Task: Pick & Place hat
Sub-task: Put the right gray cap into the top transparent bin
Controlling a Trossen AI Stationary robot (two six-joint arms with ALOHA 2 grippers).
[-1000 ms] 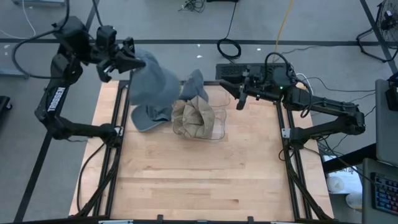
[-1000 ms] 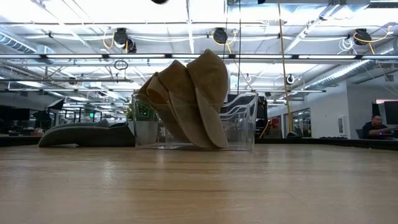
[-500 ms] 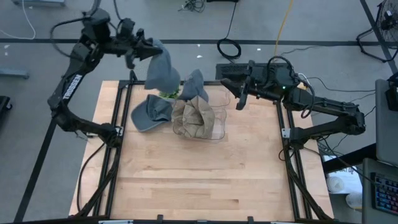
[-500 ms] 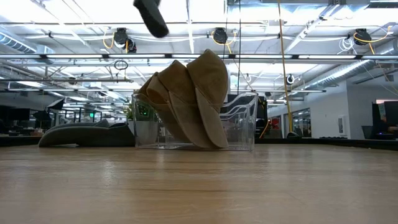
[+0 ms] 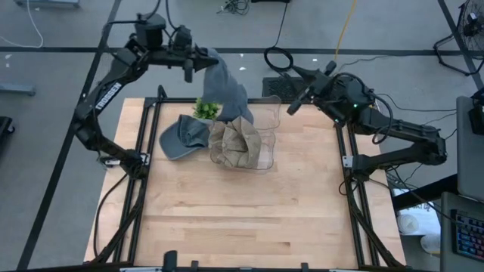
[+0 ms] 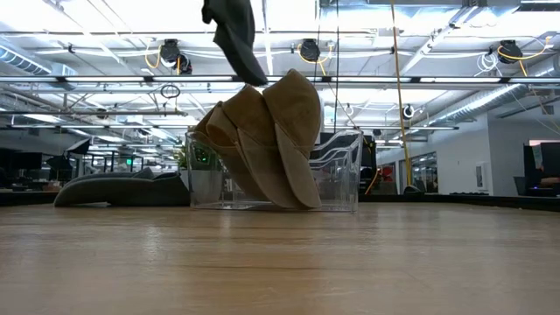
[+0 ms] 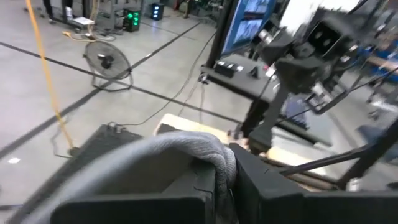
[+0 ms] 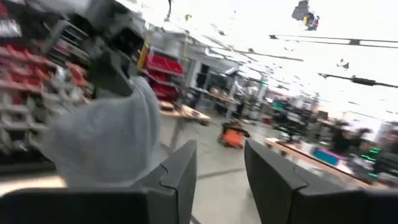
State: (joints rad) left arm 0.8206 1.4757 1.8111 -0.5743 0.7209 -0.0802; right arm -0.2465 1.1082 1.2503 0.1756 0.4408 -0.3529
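Observation:
A blue-grey hat (image 5: 221, 85) hangs from my left gripper (image 5: 198, 63), which is shut on it above the table's far edge, over the far left corner of a clear bin (image 5: 269, 134). In the low view this hat (image 6: 234, 33) dangles just above the tan hats (image 6: 262, 144) standing in the bin. A second blue-grey hat (image 5: 184, 137) lies flat on the table, left of the bin. My right gripper (image 5: 297, 98) hovers open beyond the bin's far right corner, holding nothing. My left gripper pinches a bunched fold of the hat's grey cloth (image 7: 212, 151) between its two fingers, at the hat's upper end. The fingers reach in about level from the table's left. The hat hangs slack below them, clear of the table and the bin.
A small green plant (image 5: 206, 109) stands just left of the bin's far corner. Black frame rails (image 5: 144, 143) run along the table's left and right sides. Bare wood (image 5: 242, 219) fills the near half.
My left gripper has carried the blue-grey hat toward the table's right along the far edge and slightly down, from beyond the far left corner to above the bin. The hat hangs narrower below it now. My right gripper has rolled and tipped upward, staying nearly in place.

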